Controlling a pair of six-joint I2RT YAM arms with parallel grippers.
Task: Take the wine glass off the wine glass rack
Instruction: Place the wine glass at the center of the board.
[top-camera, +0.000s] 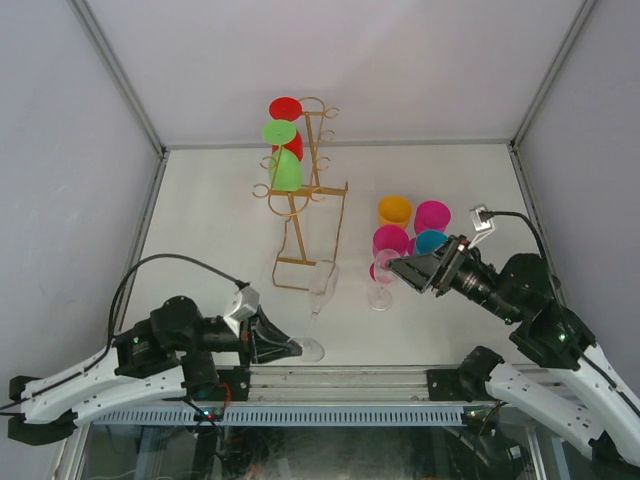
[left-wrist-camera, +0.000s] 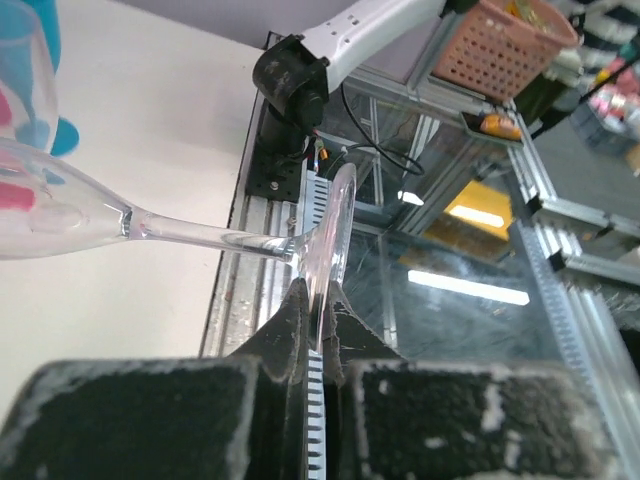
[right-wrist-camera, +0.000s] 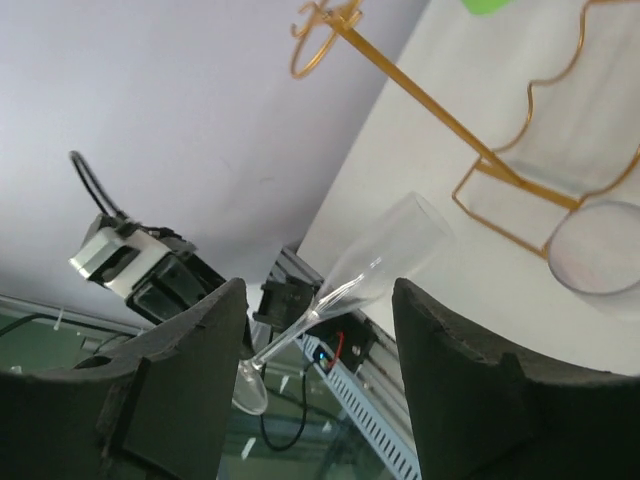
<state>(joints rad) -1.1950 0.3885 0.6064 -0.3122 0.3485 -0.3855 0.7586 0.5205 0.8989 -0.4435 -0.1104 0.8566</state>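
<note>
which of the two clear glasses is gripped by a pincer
The tilted flute, its foot clamped in the left pincer. The other clear glass stands upright, ungripped, by the open right pincer.

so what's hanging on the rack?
On the wine glass rack, down one side: one red glass and one green glass, hanging upside down. Opposite hooks look bare. The red bowl is mostly covered by the green glass, and the stems can't be seen.

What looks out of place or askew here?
The clear glass is odd: it leans steeply by the rack, pinched only by the edge of its foot in the left jaws.
</note>
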